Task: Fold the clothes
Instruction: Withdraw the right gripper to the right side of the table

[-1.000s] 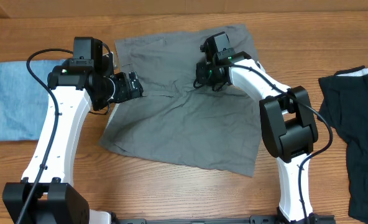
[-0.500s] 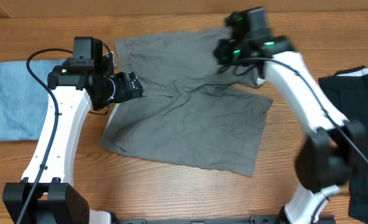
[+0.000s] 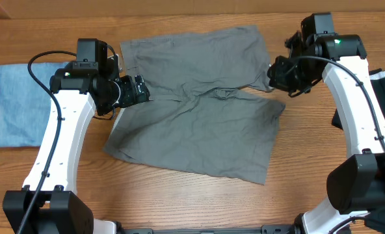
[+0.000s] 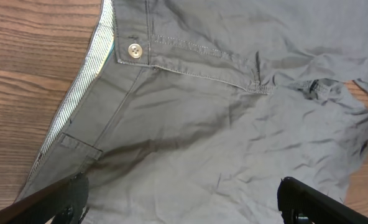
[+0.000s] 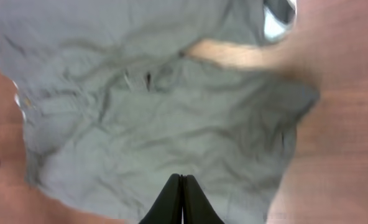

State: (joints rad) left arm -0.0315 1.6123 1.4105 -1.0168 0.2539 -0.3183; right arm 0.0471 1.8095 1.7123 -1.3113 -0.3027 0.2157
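Note:
Grey shorts [image 3: 192, 123] lie spread flat on the wooden table, waistband to the left, and also fill the left wrist view [image 4: 202, 112] and the right wrist view [image 5: 159, 118]. My left gripper [image 3: 140, 90] is open high above the waistband at the shorts' left edge; its fingers stand wide apart over the fabric [image 4: 181, 190]. My right gripper [image 3: 275, 73] is shut at the gap between the two legs at the shorts' right edge. In its blurred wrist view its fingers [image 5: 183, 182] are pressed together above the cloth with nothing seen between them.
A folded blue denim garment [image 3: 13, 104] lies at the far left. A black garment [image 3: 374, 130] lies at the far right beside the right arm. Bare wood [image 3: 179, 201] runs along the front.
My right arm has swung from the shorts' upper middle out to their right edge. The lower leg's right corner has shifted a little to the right. The left arm has not moved.

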